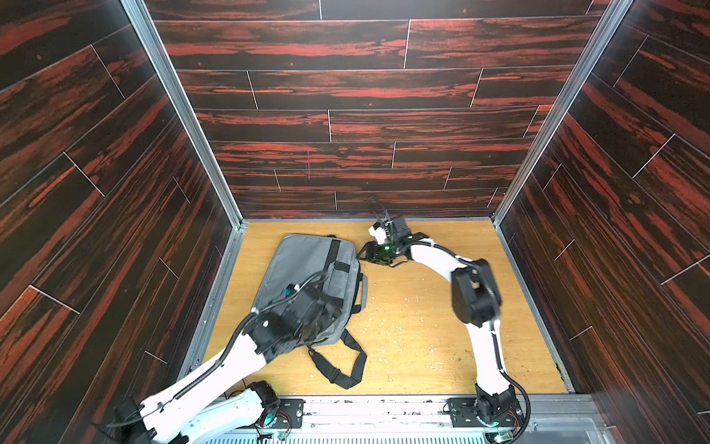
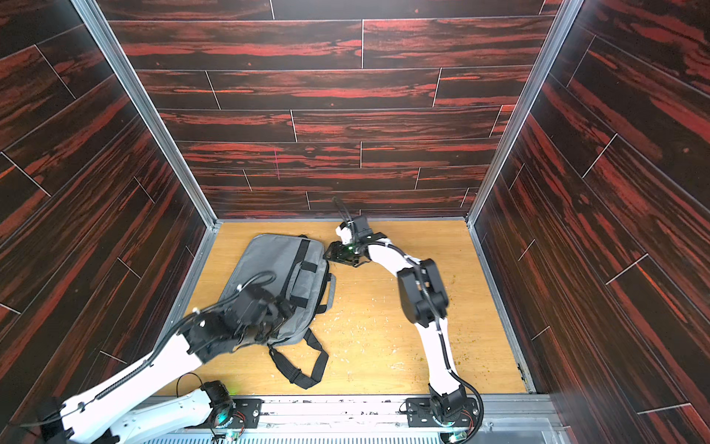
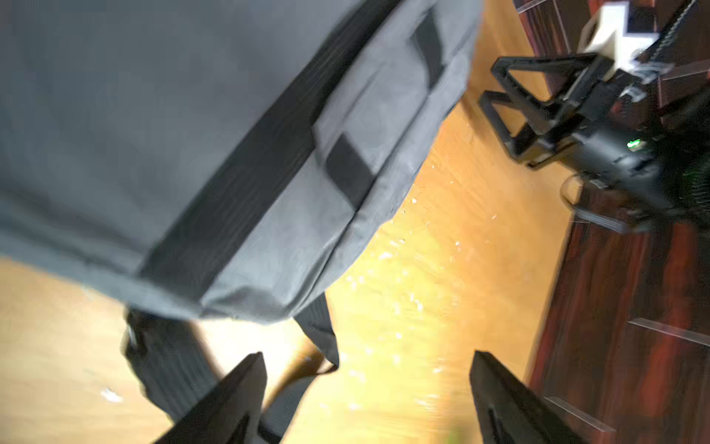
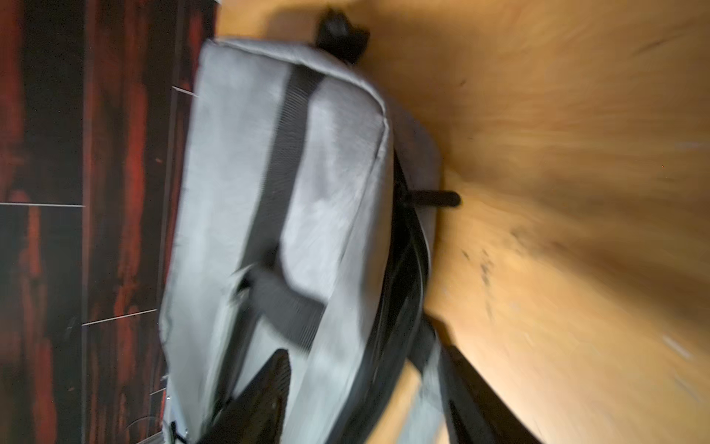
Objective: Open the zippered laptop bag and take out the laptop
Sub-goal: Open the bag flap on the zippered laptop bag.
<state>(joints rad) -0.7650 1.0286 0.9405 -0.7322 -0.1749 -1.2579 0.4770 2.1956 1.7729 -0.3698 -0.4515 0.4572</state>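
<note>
1. Task item. The soft rectangular grey fabric laptop bag point(image 1: 307, 261) point(image 2: 269, 261) lies flat on the light wooden bench point(image 1: 422, 326), in its left rear part, close to the left wall of dark red wood-grain panels point(image 1: 96, 192). The long axis of the bag runs from near to far and is skewed. A black webbing stripe point(image 1: 333, 250) crosses its top face. The grey top handles point(image 1: 364, 286) are on the long edge that faces the right arm. The black shoulder strap point(image 1: 345, 369) lies in a loop on the bench at the near end of the bag.

2. Left hand point(image 3: 367, 357). In both top views it is positioned over the near end of the bag. The left wrist view shows both fingertips spread wide apart. Only the strap and the bare bench appear in the gap. The hand grips nothing.

3. Right hand point(image 1: 362, 253) point(image 3: 491, 82). It is low over the bench, just beside the far right corner of the bag. Contact with the fabric cannot be determined. The fingers are apart and empty.

4. Zip. The right wrist view shows a black zip pull point(image 4: 434, 198) that projects from the side edge of the bag. Blur prevents a reading of how far the zip is parted
</note>
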